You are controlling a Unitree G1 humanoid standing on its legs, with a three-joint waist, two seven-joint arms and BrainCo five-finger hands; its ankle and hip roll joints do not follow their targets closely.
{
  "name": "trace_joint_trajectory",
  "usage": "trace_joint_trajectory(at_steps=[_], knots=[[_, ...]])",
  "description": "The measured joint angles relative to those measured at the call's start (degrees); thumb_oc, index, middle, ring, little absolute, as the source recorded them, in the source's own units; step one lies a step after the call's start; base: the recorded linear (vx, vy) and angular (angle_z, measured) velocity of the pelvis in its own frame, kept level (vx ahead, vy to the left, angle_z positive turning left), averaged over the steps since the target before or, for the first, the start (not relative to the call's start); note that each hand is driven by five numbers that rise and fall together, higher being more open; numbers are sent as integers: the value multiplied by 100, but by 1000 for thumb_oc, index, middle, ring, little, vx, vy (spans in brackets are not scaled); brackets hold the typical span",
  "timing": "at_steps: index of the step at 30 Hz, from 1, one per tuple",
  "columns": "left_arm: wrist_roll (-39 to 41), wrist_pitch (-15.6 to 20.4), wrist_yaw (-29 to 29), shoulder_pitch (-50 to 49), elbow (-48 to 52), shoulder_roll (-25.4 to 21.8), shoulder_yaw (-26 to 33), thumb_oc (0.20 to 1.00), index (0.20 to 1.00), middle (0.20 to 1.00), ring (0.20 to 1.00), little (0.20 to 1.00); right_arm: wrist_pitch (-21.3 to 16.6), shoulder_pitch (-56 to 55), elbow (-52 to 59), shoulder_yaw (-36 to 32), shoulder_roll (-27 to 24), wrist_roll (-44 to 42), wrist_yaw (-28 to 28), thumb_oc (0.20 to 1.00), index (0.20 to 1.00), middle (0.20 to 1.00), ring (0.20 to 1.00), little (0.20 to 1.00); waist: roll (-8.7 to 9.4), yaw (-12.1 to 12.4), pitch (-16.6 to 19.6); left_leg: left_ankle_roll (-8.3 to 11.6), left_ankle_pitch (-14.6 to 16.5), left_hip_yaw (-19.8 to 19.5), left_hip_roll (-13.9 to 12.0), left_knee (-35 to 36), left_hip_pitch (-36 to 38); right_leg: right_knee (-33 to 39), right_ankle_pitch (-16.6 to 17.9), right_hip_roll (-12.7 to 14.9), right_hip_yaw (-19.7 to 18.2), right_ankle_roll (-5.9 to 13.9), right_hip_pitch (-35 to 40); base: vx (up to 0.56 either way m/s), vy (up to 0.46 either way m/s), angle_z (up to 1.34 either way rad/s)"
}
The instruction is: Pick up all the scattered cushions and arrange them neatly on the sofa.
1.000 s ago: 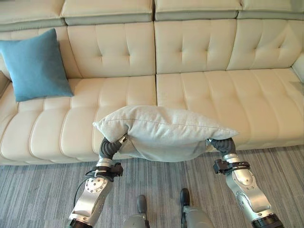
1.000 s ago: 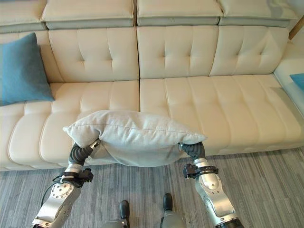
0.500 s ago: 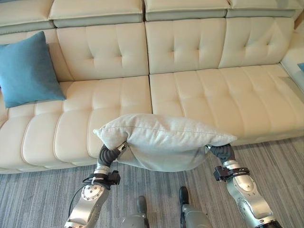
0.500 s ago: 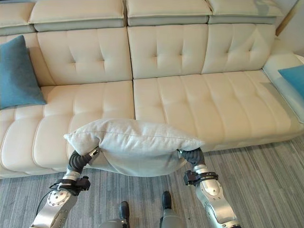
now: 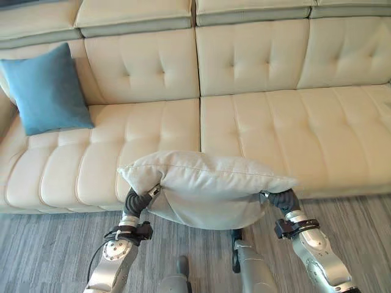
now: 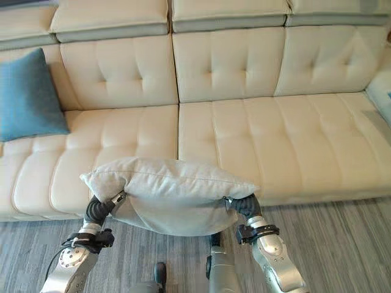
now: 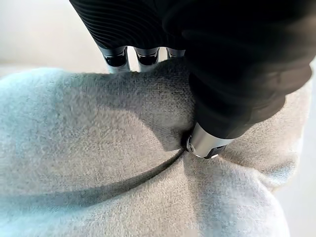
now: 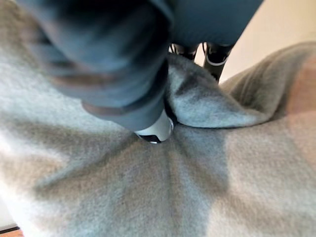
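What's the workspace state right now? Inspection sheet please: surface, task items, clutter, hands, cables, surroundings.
Surface: cream tufted sofa, seats bare apart from one cushion at its left end.
Job's things: grey cushion held off the floor in front of the sofa's front edge, not yet on the seat; blue cushion upright against the backrest.
Clutter: nothing seen.
Hands: left hand pinches the grey cushion's left end; right hand pinches its right end, fabric bunched between thumb and fingers.
Cables: nothing seen beyond the robot's own.
Surroundings: grey striped carpet in front of the sofa.
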State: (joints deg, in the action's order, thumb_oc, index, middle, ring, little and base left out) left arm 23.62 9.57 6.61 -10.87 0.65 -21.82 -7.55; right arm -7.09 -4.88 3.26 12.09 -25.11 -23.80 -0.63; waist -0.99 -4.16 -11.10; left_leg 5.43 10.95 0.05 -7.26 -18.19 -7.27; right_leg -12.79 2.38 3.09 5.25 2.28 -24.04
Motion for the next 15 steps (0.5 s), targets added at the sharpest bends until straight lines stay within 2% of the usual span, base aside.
trace_joint_trajectory(at_steps=[1, 2, 5, 7, 9, 10, 12, 14, 15], knots=[[-2, -3, -79, 31, 15, 16, -24, 200, 200, 200, 200, 200, 0, -18, 14, -114, -47, -1, 35, 200, 200, 200, 200, 200, -81, -93, 52, 116, 86, -30, -77, -464, -57, -40, -29, -89, 152, -81, 29, 273, -183, -1], [-2, -3, -172, 45, 69, 14, -65, 200, 200, 200, 200, 200, 0, -48, 45, -220, -76, -2, 50, 200, 200, 200, 200, 200, -130, -221, 86, 120, 89, -71, -149, -536, -2, -106, -90, -175, 235, -232, 49, 243, -161, 18], [-4, -29, -242, 276, 105, 27, -148, 200, 200, 200, 200, 200, -9, -52, 127, -432, -86, -20, 52, 200, 200, 200, 200, 200, -160, -353, 84, 111, -15, -118, -308, -535, 53, -316, -262, -367, 359, -606, 64, 228, -131, -2], [-5, -36, -269, 394, 102, 36, -148, 200, 200, 200, 200, 200, -21, -55, 171, -502, -90, -108, 51, 200, 200, 200, 200, 200, -172, -425, 88, 119, -108, -102, -385, -500, 66, -383, -340, -385, 408, -681, 67, 135, -51, 8], [-2, -48, -266, 565, 89, 64, -180, 200, 200, 200, 200, 200, -44, -105, 230, -598, -68, -112, 25, 200, 200, 200, 200, 200, -212, -474, 103, 162, -286, 76, -374, -558, 15, -416, -447, -352, 415, -855, 136, 206, -40, 33], [-3, -63, -256, 704, -5, 112, -260, 200, 200, 200, 200, 200, -35, -134, 219, -639, -74, -110, -57, 200, 200, 200, 200, 200, -198, -402, 95, 178, -172, 85, -325, -526, -95, -323, -440, -284, 419, -890, 250, 133, 26, 33], [-3, -65, -260, 736, 3, 112, -273, 200, 200, 200, 200, 200, -46, -140, 226, -668, -78, -110, -115, 200, 200, 200, 200, 200, -147, -373, 82, 148, -102, 197, -135, -20, -314, -84, -422, -151, 436, -841, 442, 97, 45, 32], [-2, -63, -255, 711, -9, 100, -271, 200, 200, 200, 200, 200, -44, -102, 219, -643, -58, -103, -158, 200, 200, 200, 200, 200, -85, -188, 79, 80, -306, 356, 41, 755, -708, 219, -287, -82, 446, -759, 606, 100, 73, 0], [-3, -62, -245, 706, -13, 97, -269, 200, 200, 200, 200, 200, -44, -82, 218, -632, -58, -96, -170, 200, 200, 200, 200, 200, -87, -107, 78, 43, -427, 374, 66, 844, -874, 311, -276, -87, 432, -712, 636, 117, 119, -13]])
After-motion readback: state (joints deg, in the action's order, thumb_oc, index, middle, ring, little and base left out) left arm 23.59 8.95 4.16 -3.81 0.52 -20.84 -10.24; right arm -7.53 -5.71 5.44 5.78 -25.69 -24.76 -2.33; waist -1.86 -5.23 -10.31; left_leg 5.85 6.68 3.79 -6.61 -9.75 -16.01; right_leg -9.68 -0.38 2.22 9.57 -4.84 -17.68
